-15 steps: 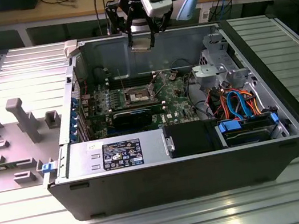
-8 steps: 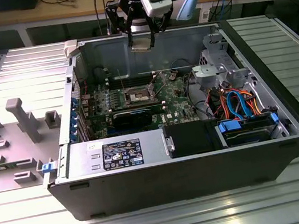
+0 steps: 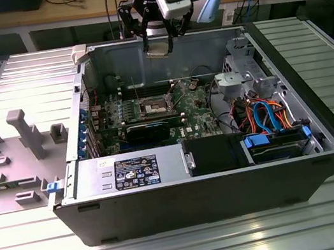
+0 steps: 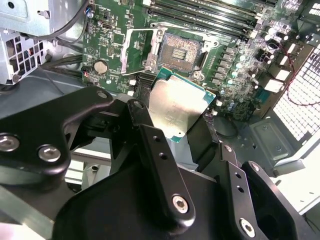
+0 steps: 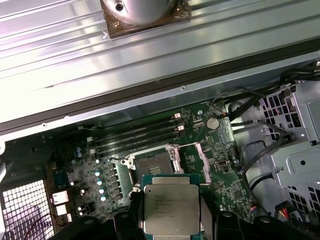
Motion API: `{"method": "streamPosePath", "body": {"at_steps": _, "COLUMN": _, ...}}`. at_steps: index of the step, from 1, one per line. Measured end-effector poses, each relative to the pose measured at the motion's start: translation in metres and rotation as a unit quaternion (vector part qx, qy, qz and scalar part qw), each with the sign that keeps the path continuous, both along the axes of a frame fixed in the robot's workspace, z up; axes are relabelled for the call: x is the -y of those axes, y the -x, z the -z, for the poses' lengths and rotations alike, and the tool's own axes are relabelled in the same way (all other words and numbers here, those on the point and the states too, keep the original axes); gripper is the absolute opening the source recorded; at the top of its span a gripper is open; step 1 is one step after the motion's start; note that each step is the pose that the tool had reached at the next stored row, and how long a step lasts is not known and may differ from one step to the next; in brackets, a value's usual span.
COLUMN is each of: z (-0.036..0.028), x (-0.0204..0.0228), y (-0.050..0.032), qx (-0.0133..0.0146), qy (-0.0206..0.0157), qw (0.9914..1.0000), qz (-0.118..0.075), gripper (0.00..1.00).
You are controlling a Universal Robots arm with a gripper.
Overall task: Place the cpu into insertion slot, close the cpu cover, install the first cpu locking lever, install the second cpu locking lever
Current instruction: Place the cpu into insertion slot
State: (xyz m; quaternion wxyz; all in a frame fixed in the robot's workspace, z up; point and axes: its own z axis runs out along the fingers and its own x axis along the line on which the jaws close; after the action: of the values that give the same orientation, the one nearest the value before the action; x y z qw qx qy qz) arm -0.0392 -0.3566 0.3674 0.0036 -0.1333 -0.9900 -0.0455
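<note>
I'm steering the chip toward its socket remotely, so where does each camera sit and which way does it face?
Exterior view: off the arm, looking down into the open computer case; the gripper shows, holding the chip.
First wrist view: on the arm, looking past the chip at the socket.
Second wrist view: on the arm, looking along the black gripper links.
Both wrist views share chip and socket, apart.

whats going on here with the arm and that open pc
The arm's gripper holds the cpu between its jaws, up in the air over the open case. Down on the green motherboard, the slot is empty, with its dark bed exposed. The cpu is clear of the board and not yet set in.
</note>
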Motion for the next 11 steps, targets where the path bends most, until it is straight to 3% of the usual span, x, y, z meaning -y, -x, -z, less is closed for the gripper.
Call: {"method": "streamPosePath", "body": {"at_steps": 11, "z": 0.0, "x": 0.0, "y": 0.0, "qx": 0.0, "qy": 0.0, "qw": 0.99985, "qz": 0.017, "gripper": 0.54}}
